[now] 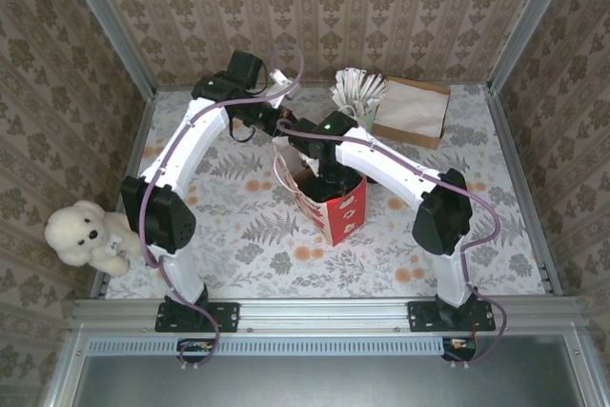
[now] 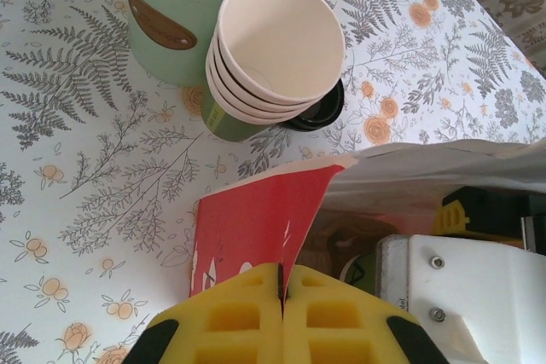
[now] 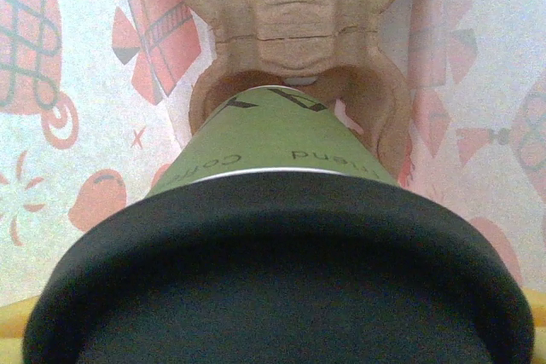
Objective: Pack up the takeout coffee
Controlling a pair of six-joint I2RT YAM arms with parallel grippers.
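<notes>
Our left gripper [image 2: 283, 286] is clamped shut on the rim of the red paper bag [image 2: 247, 232], holding its mouth open. Our right gripper [image 1: 307, 161] reaches down inside, jaws wide around the black lid [image 3: 273, 270] of the coffee cup [image 3: 273, 147]. We cannot tell whether they press it or stand free. The cup's base sits at a hole of the cardboard carrier [image 3: 290, 23] in the bag. If it is not fully seated, letting go may tip it and pop the lid. If the left pinch slips, the bag wall may fold onto the arm.
</notes>
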